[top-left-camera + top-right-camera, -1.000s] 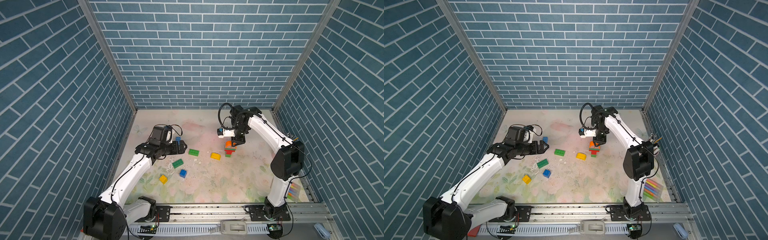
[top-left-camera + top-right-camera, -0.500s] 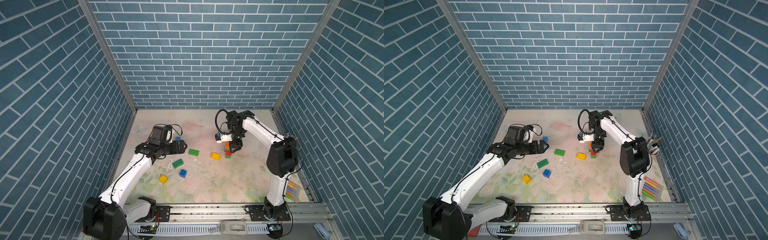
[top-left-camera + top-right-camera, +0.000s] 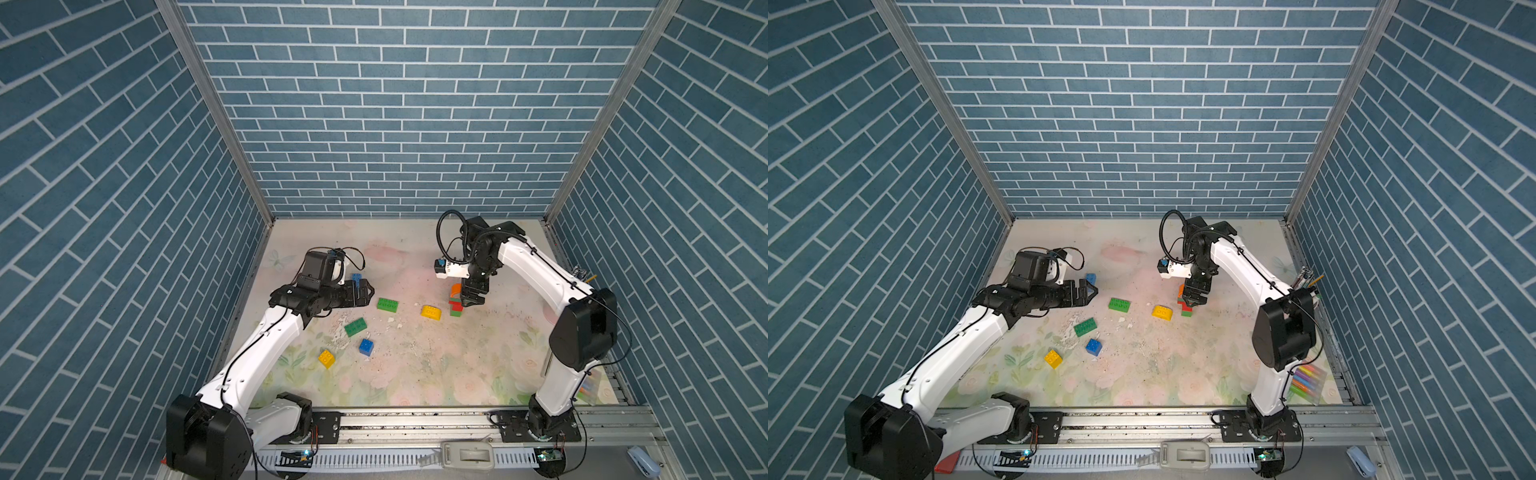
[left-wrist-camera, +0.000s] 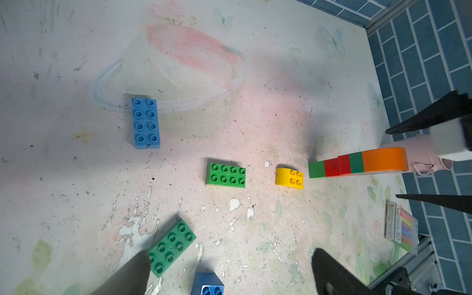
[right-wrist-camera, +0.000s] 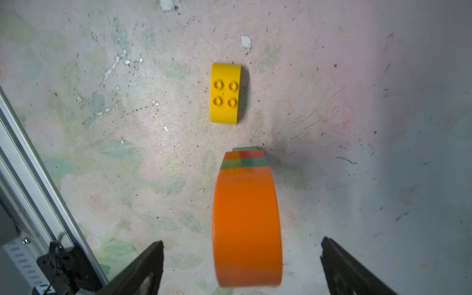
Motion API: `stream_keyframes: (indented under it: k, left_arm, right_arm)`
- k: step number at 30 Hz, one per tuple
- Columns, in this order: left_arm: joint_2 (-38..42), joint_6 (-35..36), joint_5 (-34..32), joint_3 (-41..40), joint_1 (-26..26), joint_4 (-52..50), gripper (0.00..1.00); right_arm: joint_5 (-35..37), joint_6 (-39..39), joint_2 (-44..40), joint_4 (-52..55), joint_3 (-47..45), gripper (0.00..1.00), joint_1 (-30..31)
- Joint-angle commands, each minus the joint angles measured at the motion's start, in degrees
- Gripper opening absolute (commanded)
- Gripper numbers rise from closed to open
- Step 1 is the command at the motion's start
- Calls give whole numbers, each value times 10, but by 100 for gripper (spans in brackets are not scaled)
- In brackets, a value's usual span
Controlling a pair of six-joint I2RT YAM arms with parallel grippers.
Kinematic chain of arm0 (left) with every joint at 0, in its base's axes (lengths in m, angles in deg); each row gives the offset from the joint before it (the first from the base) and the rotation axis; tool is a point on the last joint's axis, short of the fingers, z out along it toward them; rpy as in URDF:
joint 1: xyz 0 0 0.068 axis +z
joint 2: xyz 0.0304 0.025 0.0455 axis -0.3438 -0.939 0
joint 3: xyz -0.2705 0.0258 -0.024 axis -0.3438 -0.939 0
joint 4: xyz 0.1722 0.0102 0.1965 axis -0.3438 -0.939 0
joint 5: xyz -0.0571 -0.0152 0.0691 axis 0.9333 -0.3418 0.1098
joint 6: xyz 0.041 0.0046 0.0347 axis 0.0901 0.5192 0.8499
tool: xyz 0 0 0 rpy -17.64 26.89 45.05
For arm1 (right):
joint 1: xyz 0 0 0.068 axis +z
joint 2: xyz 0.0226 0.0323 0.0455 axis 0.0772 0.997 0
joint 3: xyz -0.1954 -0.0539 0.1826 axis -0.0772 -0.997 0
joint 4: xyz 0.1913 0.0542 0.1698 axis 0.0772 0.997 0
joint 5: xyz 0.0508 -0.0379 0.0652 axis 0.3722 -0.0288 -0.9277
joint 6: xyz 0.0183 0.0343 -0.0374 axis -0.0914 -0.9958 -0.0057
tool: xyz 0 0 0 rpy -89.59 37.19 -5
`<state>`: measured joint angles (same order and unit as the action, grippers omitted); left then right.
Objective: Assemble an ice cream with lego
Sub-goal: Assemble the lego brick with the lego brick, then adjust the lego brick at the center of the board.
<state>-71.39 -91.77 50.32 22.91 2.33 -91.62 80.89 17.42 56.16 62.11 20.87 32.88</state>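
The orange piece (image 5: pixel 246 224) and yellow piece (image 5: pixel 226 93) are smooth, faintly glossy plastic; the floral tabletop (image 5: pixel 357 76) looks matt, scuffed and flaking.

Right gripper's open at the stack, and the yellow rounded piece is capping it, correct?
Not quite. The right gripper is open at the stack, but the cap is the orange rounded piece. The yellow rounded piece lies apart, beside the stack, with nothing on it. The right wrist view shows this.

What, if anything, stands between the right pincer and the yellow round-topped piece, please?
Nothing visible. The right pincer hangs open over the orange-topped stack; the yellow round-topped piece lies beside that stack, apart from it, with only bare mat between.
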Motion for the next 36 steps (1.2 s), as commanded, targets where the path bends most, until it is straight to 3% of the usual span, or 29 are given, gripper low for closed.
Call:
stream_keyframes:
  k: [1,9,13,18,23,36]
  left_arm:
    - [10,16,-11,21,3,-13,99]
    - [-7,34,-25,59,-9,-22,99]
    - [-18,38,-22,64,-16,-14,100]
    - [-26,38,-15,75,-18,-5,100]
    - [-21,42,-12,68,-18,3,100]
    - [6,48,-10,37,-18,9,100]
  right_arm:
    - [2,-113,-75,-36,-43,98,10]
    - [123,-416,-206,-150,-180,96,84]
    - [204,-556,-278,-279,-283,92,133]
    - [298,-687,-358,-417,-404,99,181]
    - [355,-710,-374,-501,-478,99,219]
    - [423,-728,-330,-769,-618,98,224]
